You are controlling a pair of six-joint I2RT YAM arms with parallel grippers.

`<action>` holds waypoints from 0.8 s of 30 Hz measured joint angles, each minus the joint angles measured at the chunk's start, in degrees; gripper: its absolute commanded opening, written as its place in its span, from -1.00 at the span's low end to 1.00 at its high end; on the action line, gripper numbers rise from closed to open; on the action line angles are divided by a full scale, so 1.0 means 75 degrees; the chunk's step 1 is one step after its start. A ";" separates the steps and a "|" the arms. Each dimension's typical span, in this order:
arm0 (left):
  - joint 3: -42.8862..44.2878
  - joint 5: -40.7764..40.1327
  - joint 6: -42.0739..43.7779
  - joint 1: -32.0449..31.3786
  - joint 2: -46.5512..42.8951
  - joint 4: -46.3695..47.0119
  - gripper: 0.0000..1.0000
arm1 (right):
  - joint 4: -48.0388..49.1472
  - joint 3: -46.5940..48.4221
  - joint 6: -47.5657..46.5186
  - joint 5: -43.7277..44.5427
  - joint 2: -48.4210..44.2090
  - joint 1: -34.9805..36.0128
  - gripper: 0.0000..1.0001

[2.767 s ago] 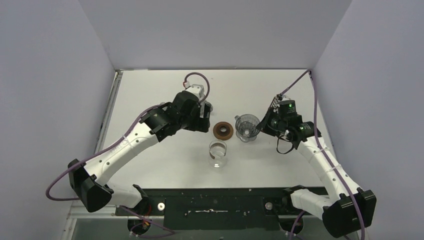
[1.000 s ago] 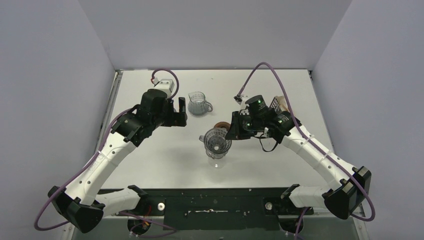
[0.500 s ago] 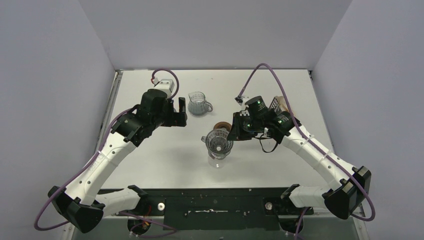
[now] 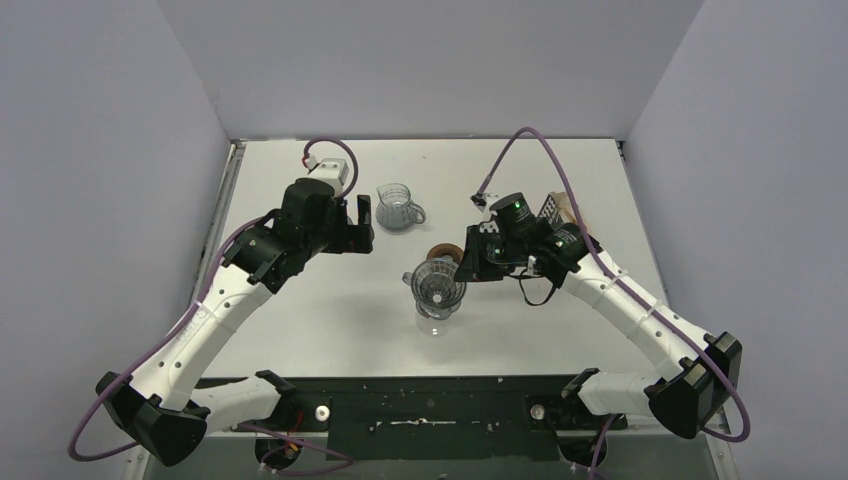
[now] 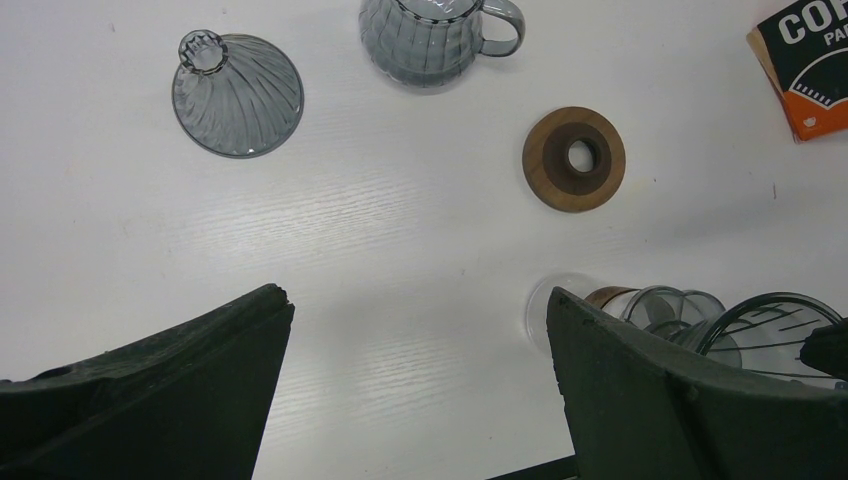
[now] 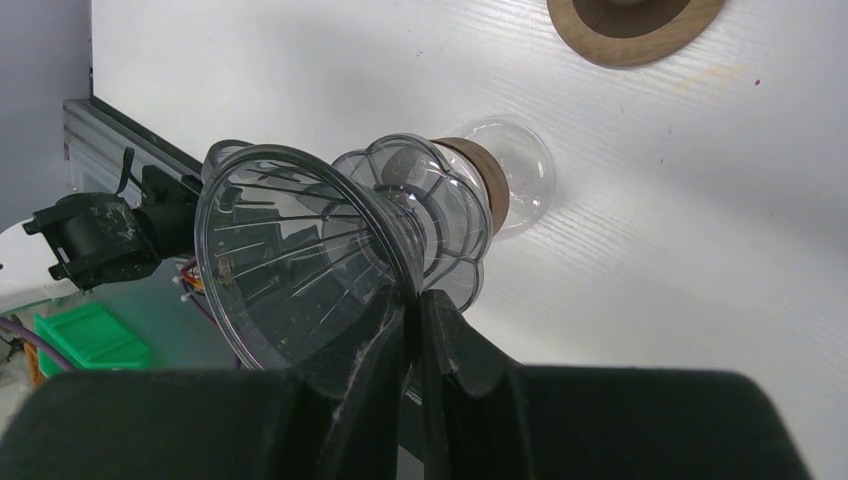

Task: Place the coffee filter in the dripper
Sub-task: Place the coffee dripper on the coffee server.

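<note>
White tabletop [image 5: 380, 230], boxed in by pale grey panels, lies under both my arms. My right pincer [image 6: 412, 300] is nipped almost shut on the rim of the dripper [image 6: 300, 250], the thin wall caught between its two fingers. It holds that smoky ribbed cone off the surface and upright, its narrow end pointing toward the clear tumbler [image 6: 522, 185]. From above, the dripper is over the tumbler; I cannot tell whether the two touch. A brown band shows at the narrow end, and I cannot say which of them it belongs to.

My left pincer [image 5: 413, 310] hangs spread wide with nothing in it. Below it are a loose wooden ring [image 5: 548, 160], a glass measuring jug [image 5: 425, 40] and a second smoky cone [image 5: 240, 95] standing mouth down.

No paper lines the dripper. I see no loose coffee filter anywhere, only an orange-and-black packet [image 5: 815, 70] at the far right, where I judge the filters to be. So I reckon the task is barely begun. Whether or not the dripper is seated yet, a filter must still be fetched and pressed in.
</note>
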 measured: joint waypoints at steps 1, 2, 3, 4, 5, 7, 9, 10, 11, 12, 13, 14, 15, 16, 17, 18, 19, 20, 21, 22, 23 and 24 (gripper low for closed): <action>0.0000 0.0000 0.0000 0.0000 0.0000 -0.0003 0.95 | 0.0000 0.0000 0.0003 0.0000 0.0000 0.0000 -0.72; 0.0000 0.0000 0.0003 0.0000 0.0000 -0.0003 0.95 | 0.0000 0.0000 0.0006 0.0000 0.0000 0.0000 -0.67; 0.0000 0.0000 0.0003 0.0000 0.0000 -0.0003 0.95 | 0.0000 0.0000 0.0012 0.0000 0.0000 0.0000 -0.62; 0.0000 0.0000 0.0000 0.0000 0.0000 -0.0003 0.95 | 0.0003 0.0000 0.0026 -0.0003 0.0000 0.0000 -0.55; -0.0003 0.0000 0.0000 0.0000 0.0000 -0.0003 0.95 | 0.0003 0.0000 0.0038 -0.0006 0.0000 0.0000 -0.50; -0.0003 0.0000 0.0003 0.0000 0.0000 -0.0003 0.95 | 0.0006 0.0000 0.0055 -0.0006 0.0000 0.0000 -0.43; -0.0003 0.0000 0.0003 0.0000 0.0000 -0.0003 0.95 | 0.0006 0.0000 0.0064 -0.0006 0.0000 0.0000 -0.34; -0.0003 0.0000 0.0003 0.0000 0.0000 -0.0003 0.95 | 0.0006 0.0000 0.0061 -0.0006 0.0000 0.0000 -0.32; -0.0003 0.0000 0.0003 0.0000 0.0000 -0.0003 0.95 | 0.0006 0.0000 0.0064 -0.0006 0.0000 0.0000 -0.30; -0.0003 0.0000 0.0006 0.0000 0.0000 -0.0003 0.95 | 0.0006 0.0000 0.0067 -0.0003 0.0000 0.0000 -0.26; -0.0003 0.0000 0.0006 0.0000 0.0000 -0.0003 0.95 | 0.0006 0.0003 0.0064 -0.0003 0.0000 0.0000 -0.22; -0.0003 0.0000 0.0006 0.0000 0.0000 -0.0003 0.95 | 0.0003 0.0006 0.0067 -0.0003 0.0000 0.0000 -0.19; -0.0003 0.0000 0.0009 0.0000 0.0000 -0.0003 0.95 | 0.0003 0.0012 0.0067 0.0000 0.0000 0.0000 -0.17; -0.0003 0.0000 0.0015 0.0000 0.0000 -0.0003 0.95 | -0.0003 0.0035 0.0067 0.0006 0.0000 0.0000 -0.12; -0.0003 0.0000 0.0026 0.0000 0.0000 -0.0003 0.95 | -0.0015 0.0070 0.0070 0.0026 0.0000 0.0000 -0.04; -0.0003 0.0000 0.0035 0.0000 0.0000 -0.0003 0.95 | -0.0023 0.0128 0.0070 0.0052 0.0000 0.0000 0.01; -0.0003 0.0000 0.0041 0.0000 0.0000 -0.0003 0.95 | -0.0038 0.0210 0.0076 0.0099 0.0000 0.0000 0.03; -0.0003 0.0000 0.0050 0.0000 0.0000 -0.0003 0.95 | -0.0055 0.0306 0.0064 0.0149 0.0000 0.0000 0.04; -0.0003 0.0000 0.0058 0.0000 0.0000 -0.0003 0.95 | -0.0079 0.0420 0.0061 0.0219 0.0000 0.0000 0.04; -0.0003 0.0000 0.0070 0.0000 0.0000 -0.0003 0.95 | -0.0108 0.0542 0.0055 0.0300 0.0000 0.0000 0.06; -0.0003 0.0000 0.0090 0.0000 0.0000 -0.0003 0.95 | -0.0131 0.0676 0.0047 0.0385 0.0000 0.0000 0.06; -0.0003 0.0000 0.0111 0.0000 0.0000 -0.0003 0.95 | -0.0149 0.0816 0.0026 0.0487 0.0000 0.0000 0.06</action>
